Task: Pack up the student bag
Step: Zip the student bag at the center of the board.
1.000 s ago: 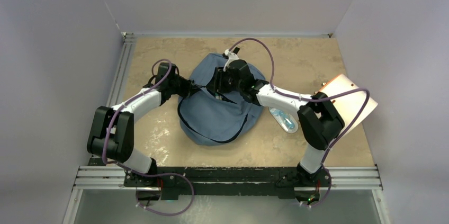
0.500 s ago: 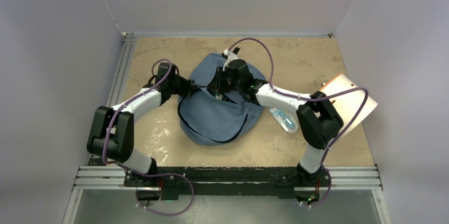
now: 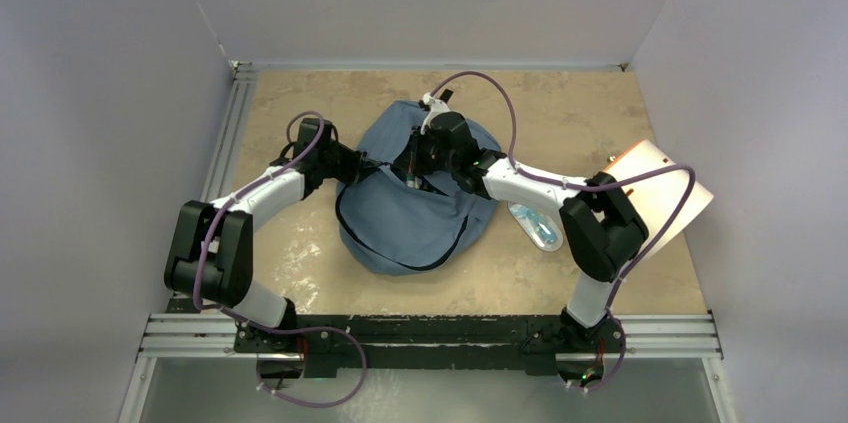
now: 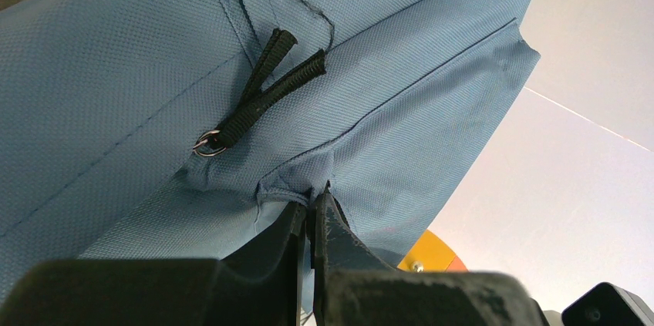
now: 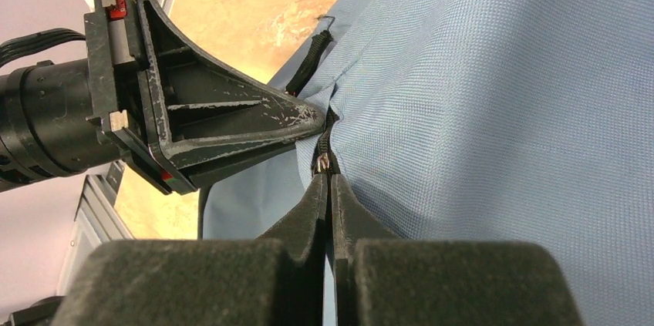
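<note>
The slate-blue student bag (image 3: 415,213) lies in the middle of the table. My left gripper (image 3: 372,165) is at its left upper edge, shut on a pinch of the bag's fabric (image 4: 297,187), beside a black pull cord (image 4: 262,91) with a metal ring. My right gripper (image 3: 412,168) is over the bag's upper middle, shut on the metal zipper pull (image 5: 324,163) at the end of the black zipper line. In the right wrist view the left gripper's fingers (image 5: 231,122) reach the same spot on the bag (image 5: 493,95).
A clear plastic pack with bluish contents (image 3: 535,226) lies right of the bag. A beige folder with an orange edge (image 3: 665,193) lies at the table's right side. Metal rails (image 3: 225,143) run along the left and front edges.
The right gripper stayed in place and closed on the zipper pull. The left arm has held still.
</note>
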